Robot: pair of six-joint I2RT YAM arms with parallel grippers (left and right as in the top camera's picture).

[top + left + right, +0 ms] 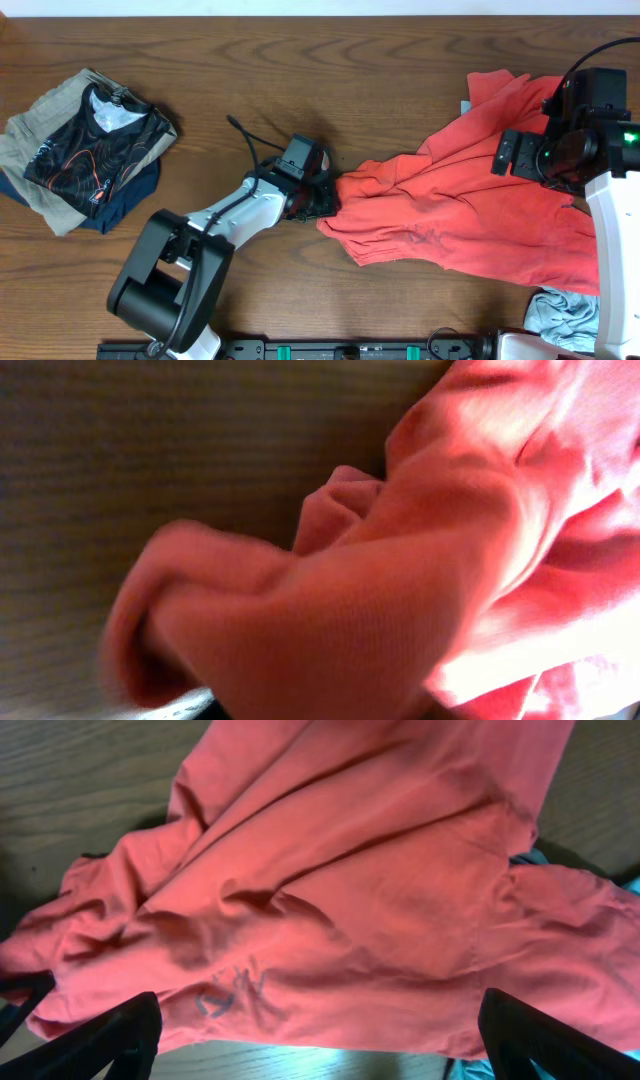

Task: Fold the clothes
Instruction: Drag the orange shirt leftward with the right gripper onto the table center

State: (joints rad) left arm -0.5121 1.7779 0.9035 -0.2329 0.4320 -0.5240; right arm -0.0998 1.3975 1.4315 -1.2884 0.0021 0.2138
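The coral-red T-shirt [470, 210] lies crumpled across the right half of the wooden table. Its left end is bunched into a point. My left gripper [318, 198] is at that left end, and the bunched red fabric [400, 580] fills the left wrist view and hides the jaws; it looks shut on the cloth. My right gripper [515, 152] hovers over the shirt's upper right part, open and empty, with its two black fingers wide apart [320, 1050]. Faint lettering shows through the fabric [235, 990] in the right wrist view.
A stack of folded clothes topped by a black shirt with an orange line pattern [95, 150] sits at the far left. A light blue cloth [560, 315] lies under the red shirt's lower right corner, near the table's front edge.
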